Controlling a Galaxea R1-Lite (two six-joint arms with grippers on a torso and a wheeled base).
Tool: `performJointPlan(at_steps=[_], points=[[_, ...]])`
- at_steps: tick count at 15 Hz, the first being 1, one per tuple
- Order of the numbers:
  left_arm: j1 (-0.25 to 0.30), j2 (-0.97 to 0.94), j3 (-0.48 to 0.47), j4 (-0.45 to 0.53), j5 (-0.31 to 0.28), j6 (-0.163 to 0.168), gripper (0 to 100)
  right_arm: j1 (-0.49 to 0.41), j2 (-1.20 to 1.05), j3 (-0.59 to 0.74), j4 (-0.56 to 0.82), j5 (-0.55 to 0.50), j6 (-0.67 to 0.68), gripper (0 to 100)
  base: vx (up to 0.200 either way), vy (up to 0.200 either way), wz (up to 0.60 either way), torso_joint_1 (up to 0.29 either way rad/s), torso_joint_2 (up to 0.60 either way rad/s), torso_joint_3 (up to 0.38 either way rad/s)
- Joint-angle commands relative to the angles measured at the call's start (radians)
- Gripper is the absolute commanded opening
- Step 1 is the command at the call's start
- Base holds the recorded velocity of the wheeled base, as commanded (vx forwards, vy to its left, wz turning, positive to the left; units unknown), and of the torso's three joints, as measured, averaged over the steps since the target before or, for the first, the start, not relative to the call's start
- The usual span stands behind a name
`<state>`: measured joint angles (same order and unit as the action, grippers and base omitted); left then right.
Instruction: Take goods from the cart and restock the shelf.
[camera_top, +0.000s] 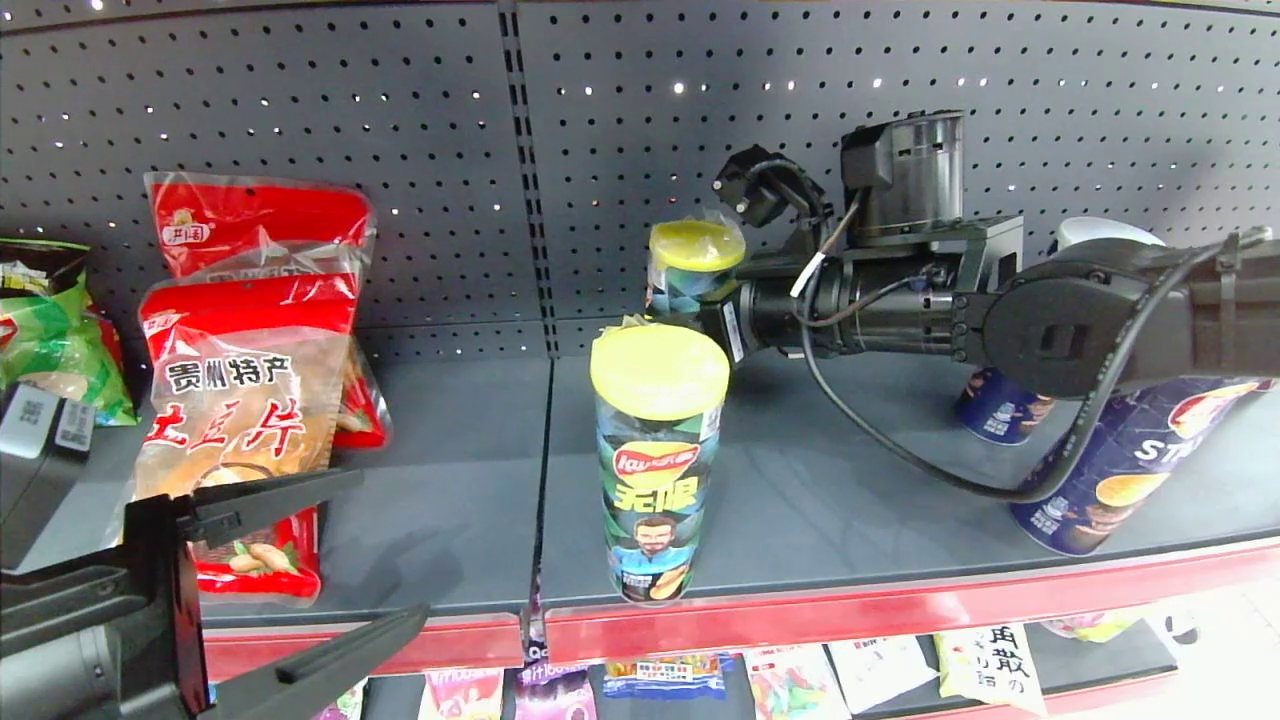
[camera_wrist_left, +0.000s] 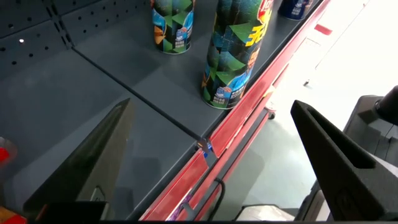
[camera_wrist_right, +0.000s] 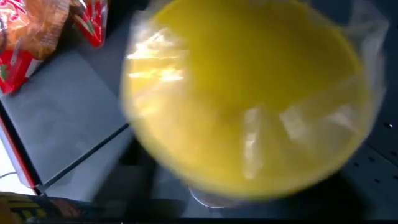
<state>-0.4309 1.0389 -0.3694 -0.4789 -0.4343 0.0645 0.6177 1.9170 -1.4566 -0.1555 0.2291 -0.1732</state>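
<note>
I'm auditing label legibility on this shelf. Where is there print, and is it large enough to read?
Front can: logo and large characters, legible.
Red bag: large characters, legible.
Blue can: large letters, partly hidden.
White packet below: large characters, legible.
Other packets below: too small to read.

The right arm (camera_top: 870, 305) is black: a rounded joint housing (camera_top: 1060, 335) meets a cylindrical forearm at a flange ringed with small screws (camera_top: 958, 325). Above it a silver-grey, drum-shaped motor (camera_top: 905, 175) sits on a grey bracket (camera_top: 985, 245), next to a small black camera block (camera_top: 760, 190). A thick black cable (camera_top: 900, 450) loops beneath, and a thinner lead carries a white tag (camera_top: 806, 275). The left tool (camera_top: 392, 545) is matt black, with two long, flat fingers (camera_wrist_left: 339, 165) tapering to wedge tips.
</note>
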Motion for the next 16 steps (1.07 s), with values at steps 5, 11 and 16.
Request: performJointPlan(at_steps=[5,11,16], points=[[0.000,0.003,0.003,-0.001,0.000,0.000,100,0.013,-0.082,0.088,0.004,-0.033,0.011,100,0.000,0.000,0.00,0.000,0.00,0.000],[0.000,0.052,-0.010,-0.001,0.025,0.001,100,0.017,-0.279,0.355,-0.001,-0.074,0.011,100,0.000,0.000,0.00,0.000,0.00,0.000],[0.000,0.158,-0.052,-0.006,0.057,0.026,100,0.074,-0.506,0.599,-0.001,-0.134,0.008,100,0.000,0.000,0.00,0.000,0.00,0.000]])
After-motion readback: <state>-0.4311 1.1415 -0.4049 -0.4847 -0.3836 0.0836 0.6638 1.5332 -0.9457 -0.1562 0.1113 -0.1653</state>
